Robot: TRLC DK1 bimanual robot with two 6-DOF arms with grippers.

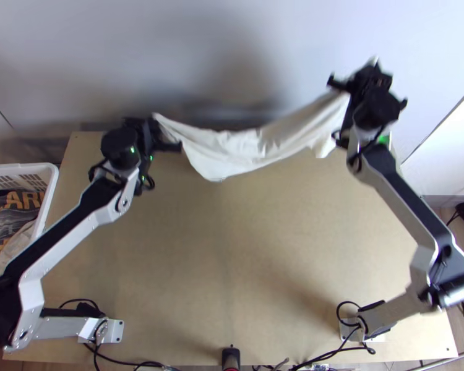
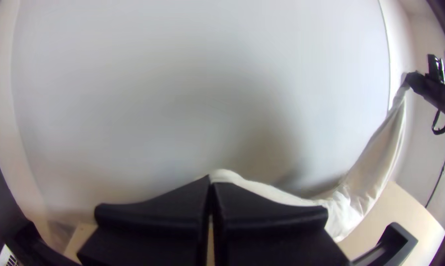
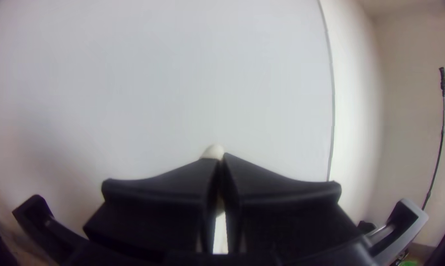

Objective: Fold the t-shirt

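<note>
Far left of frame: white plastic basket (image 1: 23, 166), dark and pale cloths (image 1: 14, 213) inside, beside light wooden table (image 1: 226, 247). Upper left: left gripper (image 1: 161, 131), wide black fingers pinched together on one end of white fabric t-shirt (image 1: 232, 147). Top middle: shirt slung between grippers, creased, sagging; can't tell from here if it touches wood. Upper right: right gripper (image 1: 348, 94), fingers clamped on shirt's other end.
</note>
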